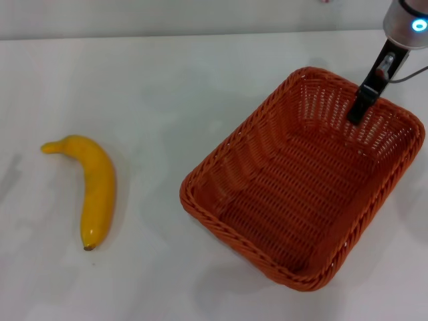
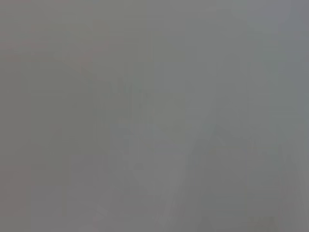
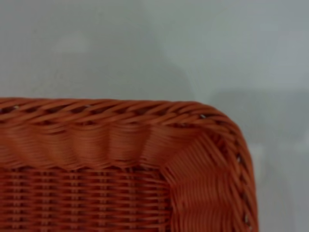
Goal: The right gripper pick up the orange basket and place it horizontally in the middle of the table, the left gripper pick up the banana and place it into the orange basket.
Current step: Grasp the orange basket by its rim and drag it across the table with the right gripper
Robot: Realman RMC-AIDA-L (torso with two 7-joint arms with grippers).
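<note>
head view: orange basket (image 1: 302, 180) sits on the white table (image 1: 167, 87), right of centre, turned at an angle so its long axis runs diagonally; its hollow shows nothing but weave; banana (image 1: 92, 187) lies well apart on the robot's left side of the table, stem end pointing away from the robot and to the left, dark tip nearest the robot; it rests flat, touching nothing else

right gripper (image 1: 364, 100) comes down from the far right corner on a silver arm with a blue light; one slim black finger shows, its tip over the inner face of the basket's far wall near the far right corner; cannot tell how wide the fingers stand, nor whether the wicker is pinched

right wrist view: a basket corner (image 3: 203, 159) with braided rim and sloping wall, bare table beyond it; no fingers shown

left wrist view: plain grey blur, nothing to make out; left gripper shows in no view
</note>
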